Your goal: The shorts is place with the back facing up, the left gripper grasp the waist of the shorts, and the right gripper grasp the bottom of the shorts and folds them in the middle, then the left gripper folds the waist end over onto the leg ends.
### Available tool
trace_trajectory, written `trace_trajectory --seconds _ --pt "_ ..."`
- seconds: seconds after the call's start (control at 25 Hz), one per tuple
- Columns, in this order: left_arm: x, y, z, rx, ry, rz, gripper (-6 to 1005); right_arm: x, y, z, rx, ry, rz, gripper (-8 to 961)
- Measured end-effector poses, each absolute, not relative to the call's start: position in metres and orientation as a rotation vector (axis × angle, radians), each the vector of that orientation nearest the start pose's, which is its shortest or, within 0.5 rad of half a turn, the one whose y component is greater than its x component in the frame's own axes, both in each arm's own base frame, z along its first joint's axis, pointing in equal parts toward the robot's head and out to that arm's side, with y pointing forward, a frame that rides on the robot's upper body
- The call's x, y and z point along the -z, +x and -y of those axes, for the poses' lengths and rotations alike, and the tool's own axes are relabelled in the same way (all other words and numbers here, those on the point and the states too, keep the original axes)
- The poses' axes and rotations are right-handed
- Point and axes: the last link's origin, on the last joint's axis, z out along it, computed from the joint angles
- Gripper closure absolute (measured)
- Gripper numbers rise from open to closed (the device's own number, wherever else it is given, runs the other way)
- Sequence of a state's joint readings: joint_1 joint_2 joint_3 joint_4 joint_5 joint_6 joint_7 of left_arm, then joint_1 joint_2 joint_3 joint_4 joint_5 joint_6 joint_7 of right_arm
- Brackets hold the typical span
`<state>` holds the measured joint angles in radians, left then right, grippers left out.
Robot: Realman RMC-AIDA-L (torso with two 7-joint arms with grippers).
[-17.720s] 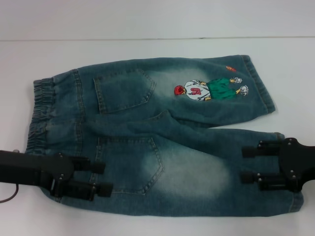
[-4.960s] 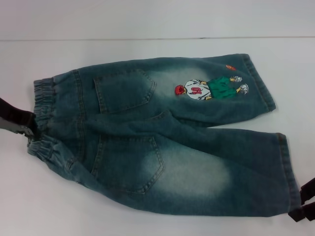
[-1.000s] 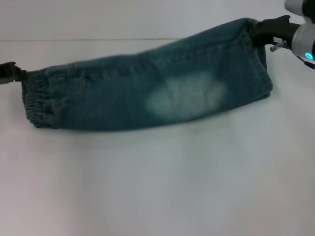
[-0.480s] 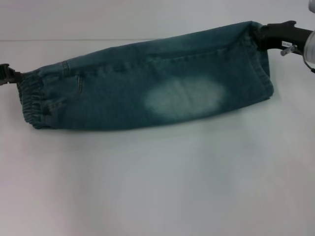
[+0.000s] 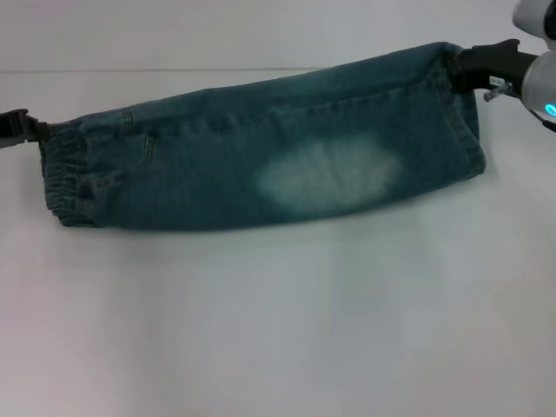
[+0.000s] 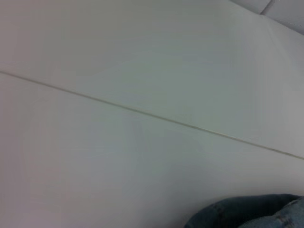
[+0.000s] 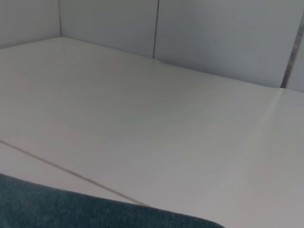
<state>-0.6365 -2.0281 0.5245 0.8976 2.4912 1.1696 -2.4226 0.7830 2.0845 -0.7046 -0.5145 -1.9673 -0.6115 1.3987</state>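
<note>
White table point(image 5: 278, 330) with a thin seam line running across its far part; pale panelled wall point(image 7: 213, 33) behind. The shorts point(image 5: 269, 156) lie folded lengthwise across the far half. Left gripper point(image 5: 19, 129) is clamped on the waist end point(image 5: 62, 178) at the left edge; right gripper point(image 5: 469, 62) is clamped on the leg ends point(image 5: 460, 113) at far right. Near half bare.
</note>
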Motion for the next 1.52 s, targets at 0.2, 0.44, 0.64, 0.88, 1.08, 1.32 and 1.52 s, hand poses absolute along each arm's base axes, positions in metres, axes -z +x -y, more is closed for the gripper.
trace_trajectory --seconds 0.2,0.44,0.64,0.88,1.08,1.32,1.52 --pt "-0.087 -0.309 -0.407 0.361 -1.880 1.511 957 -0.006 0.256 -0.469 -0.224 -2.072 -0.645 920" --pt "-0.072 -0.304 -0.413 0.341 -1.929 1.498 956 0.004 0.256 -0.473 -0.151 -2.054 -0.644 850" --pt "-0.064 -0.304 -0.416 0.333 -1.914 1.465 884 0.007 0.260 -0.472 -0.120 -2.037 -0.653 793" --pt "-0.064 -0.308 -0.415 0.329 -1.894 1.455 775 0.007 0.265 -0.469 -0.111 -2.041 -0.667 537" --pt "-0.064 -0.312 -0.412 0.324 -1.886 1.462 588 0.011 0.267 -0.466 -0.097 -2.066 -0.668 423" --pt "-0.061 -0.313 -0.409 0.319 -1.900 1.471 354 0.006 0.266 -0.467 -0.124 -2.096 -0.702 287" --pt "-0.068 -0.313 -0.407 0.323 -1.902 1.457 85 -0.009 0.268 -0.463 -0.220 -2.114 -0.770 89"
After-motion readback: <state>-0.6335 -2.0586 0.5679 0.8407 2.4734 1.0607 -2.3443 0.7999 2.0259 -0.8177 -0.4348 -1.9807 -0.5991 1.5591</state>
